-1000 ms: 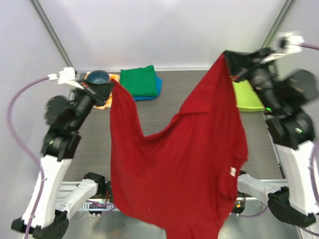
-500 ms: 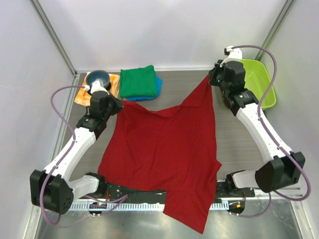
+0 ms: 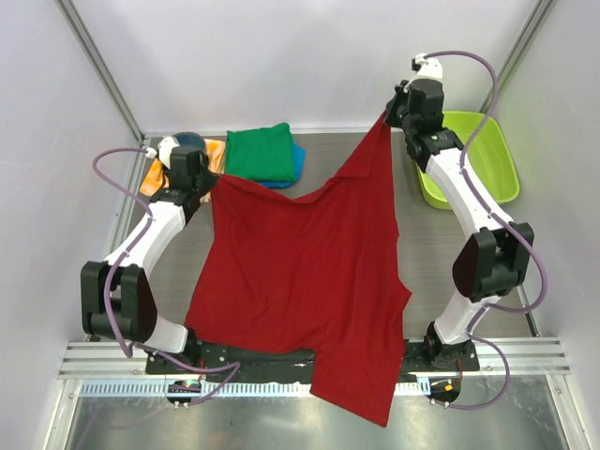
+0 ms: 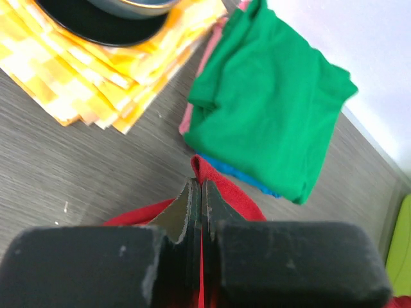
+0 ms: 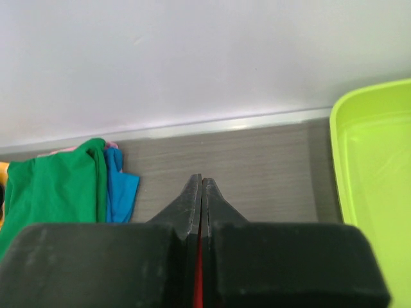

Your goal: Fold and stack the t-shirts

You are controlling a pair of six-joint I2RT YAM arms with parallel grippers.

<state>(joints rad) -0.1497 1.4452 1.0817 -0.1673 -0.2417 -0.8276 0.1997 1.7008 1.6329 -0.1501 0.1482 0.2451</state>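
The dark red t-shirt (image 3: 305,267) lies spread over the table, its near hem hanging over the front rail. My left gripper (image 3: 208,180) is shut on its far left corner, and red cloth (image 4: 234,196) pokes out past the left gripper's tips (image 4: 197,183). My right gripper (image 3: 387,120) is shut on the far right corner, held high above the table near the back wall. A red sliver (image 5: 198,282) shows behind the right gripper's tips (image 5: 201,179). The green t-shirt (image 3: 261,153) lies folded on the folded blue t-shirt (image 3: 296,161) at the back.
An orange-and-white checked cloth (image 3: 155,176) with a dark bowl (image 3: 184,142) on it sits at the back left, close to my left gripper. A lime-green tray (image 3: 487,155) stands at the back right. Grey walls close in the table.
The red shirt was hanging high between both raised grippers. Both arms have come down and reached toward the back, laying the shirt out on the table.
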